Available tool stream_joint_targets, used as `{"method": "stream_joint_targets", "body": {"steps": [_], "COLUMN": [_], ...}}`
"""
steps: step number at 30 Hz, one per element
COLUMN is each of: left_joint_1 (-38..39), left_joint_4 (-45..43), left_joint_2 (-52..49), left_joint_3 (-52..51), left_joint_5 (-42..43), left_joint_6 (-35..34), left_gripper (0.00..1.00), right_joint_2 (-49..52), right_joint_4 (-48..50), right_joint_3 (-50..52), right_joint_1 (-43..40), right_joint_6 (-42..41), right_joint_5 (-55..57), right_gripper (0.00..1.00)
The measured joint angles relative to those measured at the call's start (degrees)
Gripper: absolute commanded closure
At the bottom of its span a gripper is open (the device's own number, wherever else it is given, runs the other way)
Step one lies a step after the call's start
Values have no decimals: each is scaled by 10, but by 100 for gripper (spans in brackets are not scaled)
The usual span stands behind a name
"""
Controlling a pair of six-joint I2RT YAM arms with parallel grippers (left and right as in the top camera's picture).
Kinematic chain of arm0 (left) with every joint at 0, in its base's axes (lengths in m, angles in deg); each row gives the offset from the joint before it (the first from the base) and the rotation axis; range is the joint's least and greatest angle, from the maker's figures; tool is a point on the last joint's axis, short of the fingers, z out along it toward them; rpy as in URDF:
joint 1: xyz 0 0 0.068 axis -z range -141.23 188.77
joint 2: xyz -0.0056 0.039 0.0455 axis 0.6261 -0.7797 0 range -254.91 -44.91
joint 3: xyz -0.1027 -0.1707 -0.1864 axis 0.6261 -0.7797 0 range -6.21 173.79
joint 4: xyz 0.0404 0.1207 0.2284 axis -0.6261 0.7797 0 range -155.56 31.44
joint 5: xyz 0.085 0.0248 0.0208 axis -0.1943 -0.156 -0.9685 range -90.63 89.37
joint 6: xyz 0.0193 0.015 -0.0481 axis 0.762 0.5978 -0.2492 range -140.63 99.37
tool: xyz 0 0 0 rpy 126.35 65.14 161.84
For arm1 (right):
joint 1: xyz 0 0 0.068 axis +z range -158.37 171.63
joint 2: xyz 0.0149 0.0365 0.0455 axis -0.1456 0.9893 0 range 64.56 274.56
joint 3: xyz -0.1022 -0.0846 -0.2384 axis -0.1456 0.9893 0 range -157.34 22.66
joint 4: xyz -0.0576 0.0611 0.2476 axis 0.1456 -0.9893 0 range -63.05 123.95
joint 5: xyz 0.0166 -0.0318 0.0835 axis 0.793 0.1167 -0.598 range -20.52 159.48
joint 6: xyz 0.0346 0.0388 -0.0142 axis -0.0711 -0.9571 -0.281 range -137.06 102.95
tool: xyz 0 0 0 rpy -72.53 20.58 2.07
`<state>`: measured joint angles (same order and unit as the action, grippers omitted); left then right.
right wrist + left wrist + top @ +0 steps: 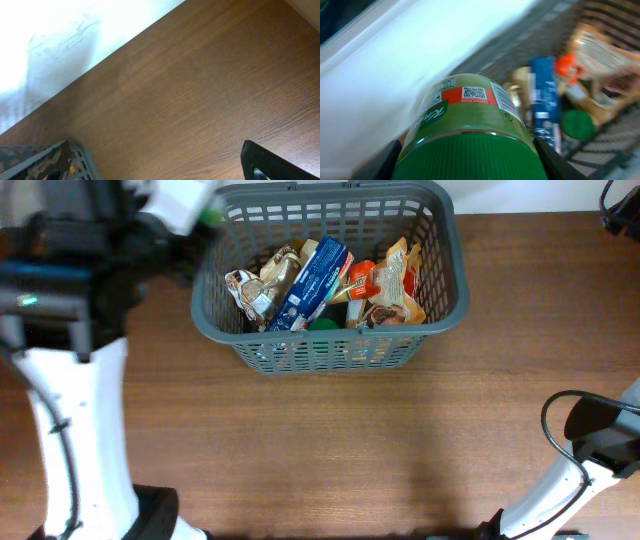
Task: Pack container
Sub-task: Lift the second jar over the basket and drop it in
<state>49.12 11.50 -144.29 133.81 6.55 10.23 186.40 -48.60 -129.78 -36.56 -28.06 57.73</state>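
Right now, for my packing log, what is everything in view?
basket: one, dark grey, far middle of the table
blue box: one, blue, in the basket
tan bags: at least two, tan, in the basket
orange packet: one, orange, in the basket
green lid: one, green, low in the basket
jar: one, green with a green cap, in the left hand
table: one, brown wood
left hand: one, shut on the jar
right hand: one, open, above bare table

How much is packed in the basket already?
Quite a lot: a blue box, snack bags and more already lie in the container. The left tool grips a green-lidded jar near its rim, not yet dropped in. The right tool hangs open over the table, empty. Left: putting that jar inside.
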Motion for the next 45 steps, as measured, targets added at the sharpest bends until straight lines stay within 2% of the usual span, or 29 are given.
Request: {"method": "stream_joint_targets", "body": {"steps": [7, 15, 22, 33, 35, 36, 37, 45], "left_joint_1": [104, 142, 156, 170, 170, 170, 170, 168], "left_joint_4": [52, 109, 115, 114, 113, 113, 113, 110], "left_joint_2": [-78, -221, -281, -286, -286, -286, -286, -286], "left_joint_3": [-22, -43, -45, -45, -45, -45, -45, -44], "left_joint_5": [3, 3, 1, 1, 1, 1, 1, -5], "left_joint_6": [108, 181, 202, 217, 217, 217, 220, 221], "left_gripper": [98, 98, 98, 97, 68, 28, 1, 1], "right_joint_2": [0, 0, 0, 0, 0, 0, 0, 0], "right_joint_4": [0, 0, 0, 0, 0, 0, 0, 0], "right_joint_3": [0, 0, 0, 0, 0, 0, 0, 0], "right_joint_1": [0, 0, 0, 0, 0, 0, 0, 0], "right_joint_6": [0, 0, 0, 0, 0, 0, 0, -3], "right_joint_5": [0, 0, 0, 0, 0, 0, 0, 0], "right_gripper": [1, 1, 1, 1, 1, 1, 1, 1]}}
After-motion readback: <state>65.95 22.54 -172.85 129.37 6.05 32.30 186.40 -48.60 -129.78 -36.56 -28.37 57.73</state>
